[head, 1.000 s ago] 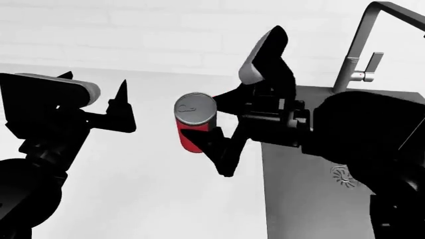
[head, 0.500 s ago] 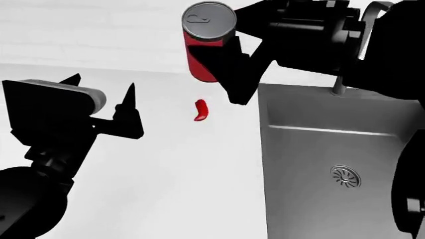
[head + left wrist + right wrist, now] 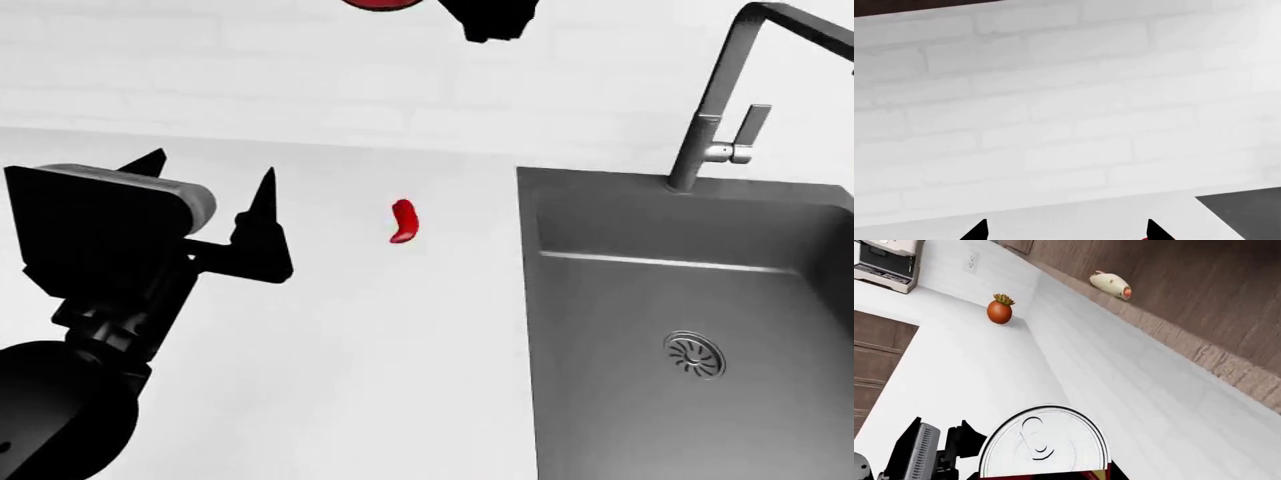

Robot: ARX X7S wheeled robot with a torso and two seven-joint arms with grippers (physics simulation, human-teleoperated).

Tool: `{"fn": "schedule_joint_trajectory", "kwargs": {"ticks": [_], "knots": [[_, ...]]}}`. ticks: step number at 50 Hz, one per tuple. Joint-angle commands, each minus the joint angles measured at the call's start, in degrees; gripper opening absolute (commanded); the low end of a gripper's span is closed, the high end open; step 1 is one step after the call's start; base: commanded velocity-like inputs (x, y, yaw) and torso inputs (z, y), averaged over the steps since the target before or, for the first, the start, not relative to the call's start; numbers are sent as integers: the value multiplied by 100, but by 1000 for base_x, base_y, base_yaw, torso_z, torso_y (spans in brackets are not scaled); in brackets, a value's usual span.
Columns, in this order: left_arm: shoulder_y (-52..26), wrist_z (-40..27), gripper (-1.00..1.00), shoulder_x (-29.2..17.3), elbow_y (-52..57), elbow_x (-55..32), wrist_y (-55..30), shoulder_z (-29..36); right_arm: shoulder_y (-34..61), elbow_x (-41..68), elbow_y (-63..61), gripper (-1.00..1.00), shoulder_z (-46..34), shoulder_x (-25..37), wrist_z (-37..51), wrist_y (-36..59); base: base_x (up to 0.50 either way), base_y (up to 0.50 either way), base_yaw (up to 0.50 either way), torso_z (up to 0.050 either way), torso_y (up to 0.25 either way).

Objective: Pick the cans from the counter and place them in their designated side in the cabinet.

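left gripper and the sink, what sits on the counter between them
In the head view, only the small red chilli pepper lies on the white counter between the left gripper and the sink.

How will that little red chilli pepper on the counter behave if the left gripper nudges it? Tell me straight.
The red chilli pepper is small and thin, so it is probably very light and would skid on the smooth white counter. Its curved, tapered shape suggests it would spin or pivot rather than roll straight. The open left gripper may struggle to pinch something so slim.
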Motion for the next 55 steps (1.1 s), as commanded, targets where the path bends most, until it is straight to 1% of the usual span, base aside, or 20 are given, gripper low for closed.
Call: {"fn": "schedule_joint_trajectory", "kwargs": {"ticks": [1, 16, 43, 45, 49, 50, 52, 55], "knots": [[-14, -32, 100, -15, 10, -43, -13, -9, 588, -240, 506, -100, -148, -81, -358, -392, 0, 0, 0, 0, 0], [54, 5, 100, -38, -58, -35, 87, -14, 1326, -842, 1507, -100, -613, -319, -806, -1175, 0, 0, 0, 0, 0], [13, -19, 100, -57, -112, -39, 133, 61, 3154, -2047, 5572, -100, -822, -1495, -1931, -3875, 0, 0, 0, 0, 0], [8, -21, 100, -57, -119, -40, 138, 62, 3177, -2492, 5699, -100, -517, -1616, -2085, -3950, 0, 0, 0, 0, 0], [10, -22, 100, -55, -125, -41, 157, 65, 3179, -3920, 5863, -100, 438, -1952, -2574, -4058, 0, 0, 0, 0, 0], [10, -20, 100, -56, -133, -25, 166, 82, 3179, -4199, 5908, -100, 574, -2020, -2695, -4109, 0, 0, 0, 0, 0], [23, -29, 100, -63, -115, -39, 160, 73, 3180, -4288, 5922, -100, 540, -2039, -2683, -4176, 0, 0, 0, 5, 0], [14, -49, 100, -69, -104, -61, 137, 69, 3180, -4372, 5971, -100, 473, -2041, -2434, -4237, 0, 0, 0, 0, 0]]}}
